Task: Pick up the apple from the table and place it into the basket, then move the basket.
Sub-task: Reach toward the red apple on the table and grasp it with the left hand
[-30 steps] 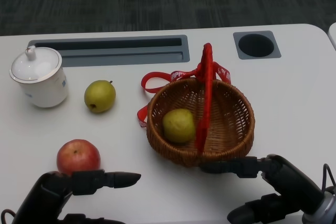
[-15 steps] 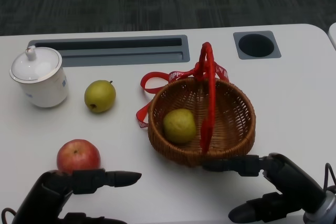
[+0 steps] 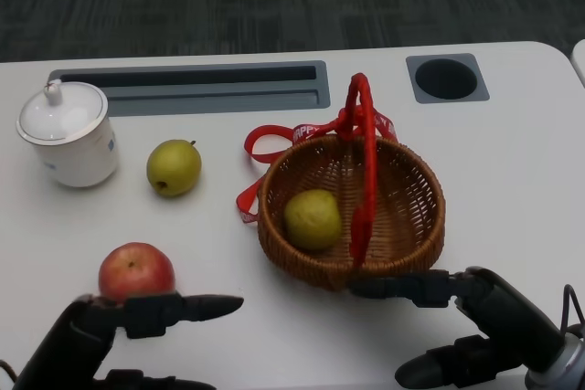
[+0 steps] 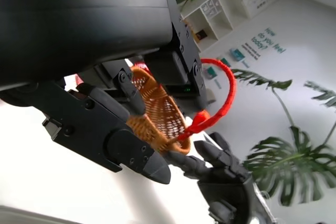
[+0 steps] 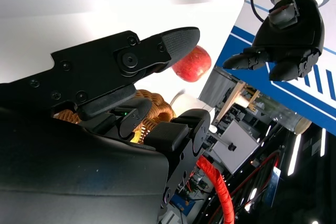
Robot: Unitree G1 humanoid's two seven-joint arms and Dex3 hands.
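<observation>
A red apple lies on the white table at the near left, also in the right wrist view. My left hand sits just in front of it, fingers stretched to the right and holding nothing. The wicker basket with its red handle stands at centre right, with a green fruit inside. My right hand is at the basket's near side, empty, one finger lying along the front wall; contact is unclear. The left wrist view shows the basket and my right hand.
A green pear lies on the table behind the apple. A white lidded cup stands at the far left. A grey recessed tray and a round hole run along the table's far edge. Red ribbon trails from the basket.
The basket's handle has swung slightly so its near end sits further right, and the basket has shifted a touch to the right. Both hands have stayed nearly in place.
</observation>
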